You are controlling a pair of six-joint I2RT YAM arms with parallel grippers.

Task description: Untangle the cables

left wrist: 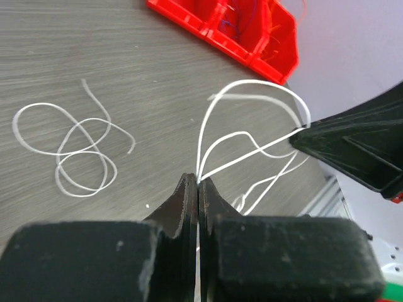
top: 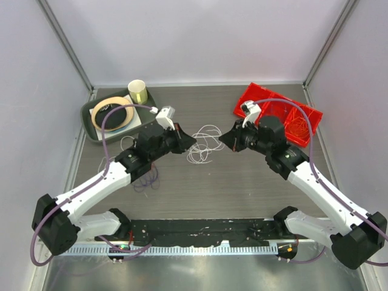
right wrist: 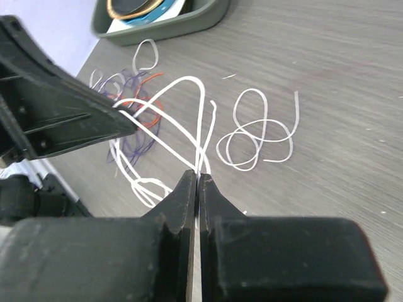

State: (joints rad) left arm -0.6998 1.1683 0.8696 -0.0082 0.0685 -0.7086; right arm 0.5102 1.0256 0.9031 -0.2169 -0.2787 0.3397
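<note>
A white cable (top: 205, 145) hangs in loops between my two grippers above the table's middle. My left gripper (top: 191, 140) is shut on one part of it, the strand (left wrist: 252, 155) coming straight out of the closed tips (left wrist: 199, 181). My right gripper (top: 223, 139) is shut on the same white cable (right wrist: 189, 79), pinched at its tips (right wrist: 198, 176). A second white cable (left wrist: 75, 151) lies loose on the table in flat loops. Purple cable (right wrist: 135, 141) and orange-red cable (right wrist: 141, 104) lie bunched under the left arm.
A red bin (top: 279, 112) with orange-red wire inside stands at the back right. A green tray (top: 91, 130) holding a tape roll (top: 113, 113) and a cup (top: 137, 91) stands at the back left. More purple wire (top: 145, 180) lies near the left forearm.
</note>
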